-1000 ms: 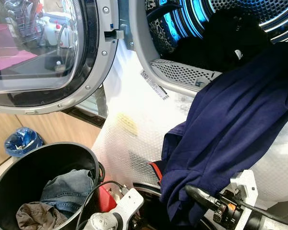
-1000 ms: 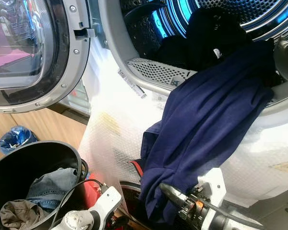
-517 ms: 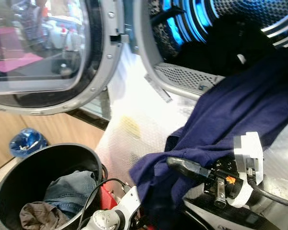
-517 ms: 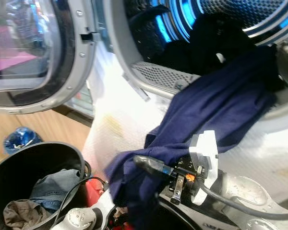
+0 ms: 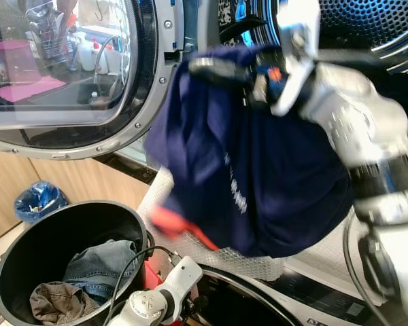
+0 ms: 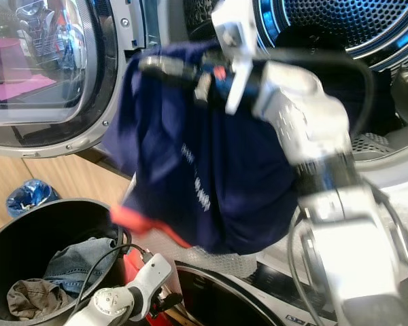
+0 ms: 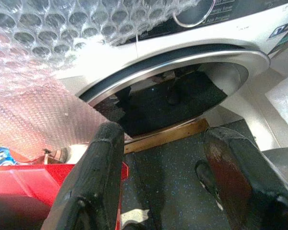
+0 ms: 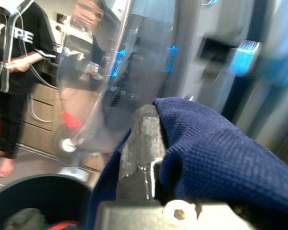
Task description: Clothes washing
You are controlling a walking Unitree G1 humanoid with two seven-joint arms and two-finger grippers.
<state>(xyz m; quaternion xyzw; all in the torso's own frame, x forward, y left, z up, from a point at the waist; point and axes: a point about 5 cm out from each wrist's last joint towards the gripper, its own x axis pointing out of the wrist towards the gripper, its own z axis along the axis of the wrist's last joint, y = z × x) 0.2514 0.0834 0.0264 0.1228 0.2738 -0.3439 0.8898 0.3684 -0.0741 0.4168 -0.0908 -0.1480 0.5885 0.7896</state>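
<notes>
A navy shirt [image 5: 258, 176] with a red trim hangs in the air in front of the washer's open drum [image 5: 367, 27]. My right gripper [image 5: 214, 66] is raised high beside the drum mouth and is shut on the shirt's upper fold. In the right wrist view the navy cloth [image 8: 216, 158] lies bunched over a finger [image 8: 141, 143]. A black bucket [image 5: 13, 248] stands low on the left, holding jeans [image 5: 98, 268] and a brown garment [image 5: 54, 302]. My left gripper [image 7: 158, 139] hangs low by the bucket, open, nothing between its fingers.
The round glass door [image 5: 68, 68] stands open to the left. Bubble wrap [image 7: 33, 62] covers the machine's front. A lower machine's door ring [image 7: 182, 57] and a red box [image 7: 29, 177] lie below. A blue bag [image 5: 37, 200] sits on the floor. A person [image 8: 14, 72] stands behind.
My right arm has swung up from under the drum's lip to the drum mouth, lifting the hanging navy shirt with it. The left arm stays low.
</notes>
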